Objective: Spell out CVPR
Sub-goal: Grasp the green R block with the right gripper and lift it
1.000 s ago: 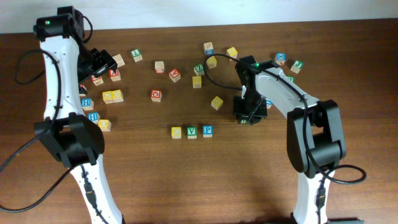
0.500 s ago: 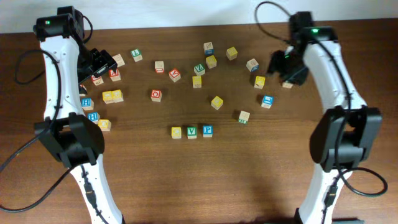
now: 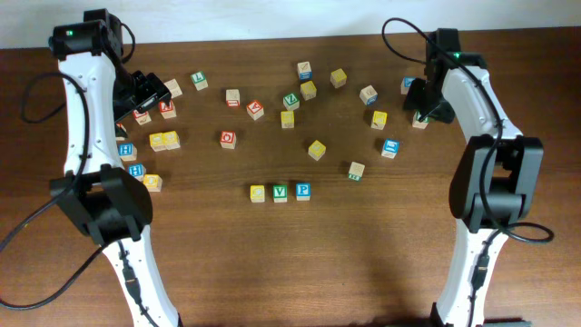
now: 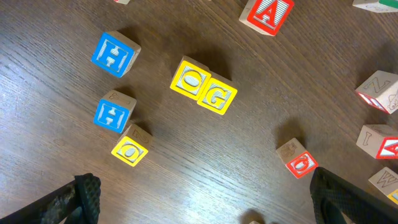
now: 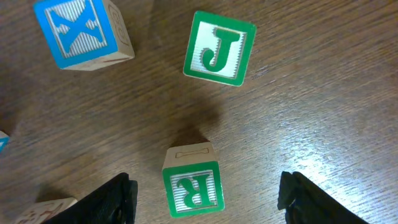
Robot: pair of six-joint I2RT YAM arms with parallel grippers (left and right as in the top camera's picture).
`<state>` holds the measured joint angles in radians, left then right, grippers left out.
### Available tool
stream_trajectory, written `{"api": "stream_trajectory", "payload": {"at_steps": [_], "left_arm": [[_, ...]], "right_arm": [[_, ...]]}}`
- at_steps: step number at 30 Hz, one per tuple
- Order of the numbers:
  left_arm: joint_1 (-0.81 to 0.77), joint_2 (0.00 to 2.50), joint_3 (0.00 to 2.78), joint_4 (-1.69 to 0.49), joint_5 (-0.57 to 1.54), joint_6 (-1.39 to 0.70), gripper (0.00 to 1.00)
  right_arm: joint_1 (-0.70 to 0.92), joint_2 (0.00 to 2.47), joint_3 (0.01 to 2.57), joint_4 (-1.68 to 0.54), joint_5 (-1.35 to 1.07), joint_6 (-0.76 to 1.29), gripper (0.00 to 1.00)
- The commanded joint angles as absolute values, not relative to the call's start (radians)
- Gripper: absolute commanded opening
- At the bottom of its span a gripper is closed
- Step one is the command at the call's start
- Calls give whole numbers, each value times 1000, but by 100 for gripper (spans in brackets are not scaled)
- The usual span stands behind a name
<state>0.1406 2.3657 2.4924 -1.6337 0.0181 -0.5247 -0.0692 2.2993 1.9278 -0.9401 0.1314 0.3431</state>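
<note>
Now right pincer point(image 5: 208, 200) shifted over green R block point(image 5: 191, 185), jaws spread

three-block row point(image 3: 280, 192), green R block point(image 5: 191, 188) apart

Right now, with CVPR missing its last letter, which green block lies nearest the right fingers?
The green R block, between the fingers; the green J block sits farther out, by the blue X block.

My left wrist camera shows the gripper point(image 4: 203, 186) spread wide above the table point(image 4: 261, 124). The yellow O block point(image 4: 189, 79) touches the yellow G block point(image 4: 217, 98). Two blue H blocks point(image 4: 115, 54) sit to the left, and a red O block point(image 4: 300, 163) to the right.
</note>
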Motion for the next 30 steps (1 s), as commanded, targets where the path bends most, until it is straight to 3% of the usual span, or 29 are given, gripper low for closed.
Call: {"api": "stream_trajectory", "payload": {"at_steps": [1,7,12,19,25,30], "left_arm": [[142,2362,2503,-1633,7,-537,99],[142,2362,2503,-1633,7,-537,99],[142,2362,2503,-1633,7,-537,99],[142,2362,2503,-1633,7,-537,99],[142,2362,2503,-1633,7,-537,99],[142,2362,2503,-1633,7,-537,99]], "right_arm": [[-67,2345,1922,-938,49,293,62],[-67,2376,1923,-952,61,292,32],[-67,2368,2014,-1054,60,292,28],[-16,2360,2246,-1490,-114,281,28],[288,2361,2236,-1699,-81,240,26],[451,2361,2140,-1677,-74,243,26]]}}
